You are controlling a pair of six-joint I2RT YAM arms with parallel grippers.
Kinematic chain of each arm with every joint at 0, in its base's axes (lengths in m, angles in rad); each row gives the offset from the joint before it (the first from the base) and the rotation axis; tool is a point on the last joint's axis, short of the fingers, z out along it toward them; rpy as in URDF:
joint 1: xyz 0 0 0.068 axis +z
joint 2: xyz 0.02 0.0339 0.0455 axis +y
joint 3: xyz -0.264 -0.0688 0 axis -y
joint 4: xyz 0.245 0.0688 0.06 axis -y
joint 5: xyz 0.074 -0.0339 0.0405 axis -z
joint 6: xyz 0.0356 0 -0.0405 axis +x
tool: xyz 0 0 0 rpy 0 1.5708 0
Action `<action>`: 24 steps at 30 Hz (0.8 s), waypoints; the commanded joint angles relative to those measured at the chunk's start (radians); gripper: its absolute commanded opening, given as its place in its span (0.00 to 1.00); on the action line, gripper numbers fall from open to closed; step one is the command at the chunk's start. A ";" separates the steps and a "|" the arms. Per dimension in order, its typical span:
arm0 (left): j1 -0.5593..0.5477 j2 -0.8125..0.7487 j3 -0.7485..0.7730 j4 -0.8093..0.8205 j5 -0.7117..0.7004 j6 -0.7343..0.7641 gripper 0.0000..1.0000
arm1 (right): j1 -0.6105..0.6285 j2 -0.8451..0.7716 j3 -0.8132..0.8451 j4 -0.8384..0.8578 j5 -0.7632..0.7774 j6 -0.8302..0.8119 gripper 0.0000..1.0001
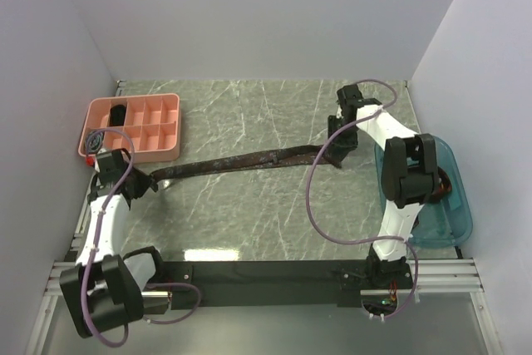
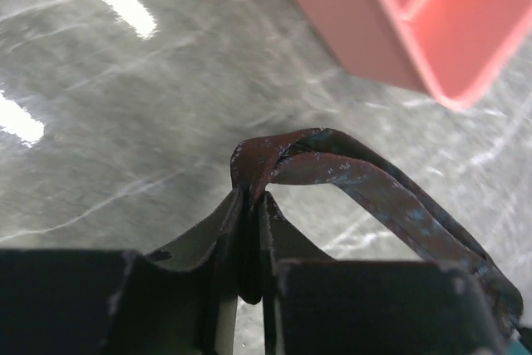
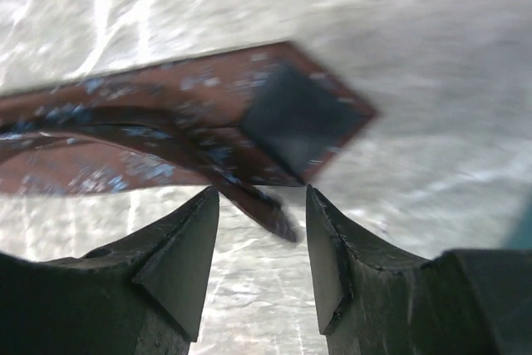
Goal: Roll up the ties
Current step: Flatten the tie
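Observation:
A dark brown-maroon patterned tie (image 1: 241, 160) lies stretched across the marble table between both arms. My left gripper (image 1: 145, 182) holds its left end. In the left wrist view the jaws (image 2: 252, 193) are shut on a fold of the tie (image 2: 366, 180), which loops off to the right. My right gripper (image 1: 337, 151) is at the tie's right end. In the right wrist view it (image 3: 262, 197) stands open, with the wide pointed end of the tie (image 3: 166, 114) lying on the table just beyond the fingertips and a narrow tail reaching between them.
A pink divided tray (image 1: 162, 135) sits at the back left, holding a black coil (image 1: 118, 112) and a grey-blue coil (image 1: 96, 137). It is close to my left gripper (image 2: 399, 31). A blue bin (image 1: 449, 222) stands at the right edge under the right arm.

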 commanded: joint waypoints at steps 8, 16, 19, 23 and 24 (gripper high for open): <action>0.037 0.152 0.086 0.043 -0.137 0.018 0.28 | 0.003 -0.153 -0.076 0.106 0.165 0.079 0.51; 0.039 0.264 0.128 0.069 -0.191 0.055 0.47 | 0.042 -0.202 -0.134 0.189 0.017 0.105 0.47; 0.059 0.270 0.123 0.078 -0.171 0.058 0.62 | 0.075 -0.196 -0.128 0.205 -0.008 0.132 0.47; 0.057 0.211 0.096 0.083 -0.165 0.059 0.86 | 0.113 -0.202 -0.188 0.296 -0.118 0.233 0.48; 0.056 0.194 0.091 0.080 -0.163 0.056 0.91 | 0.114 -0.202 -0.217 0.314 -0.131 0.255 0.47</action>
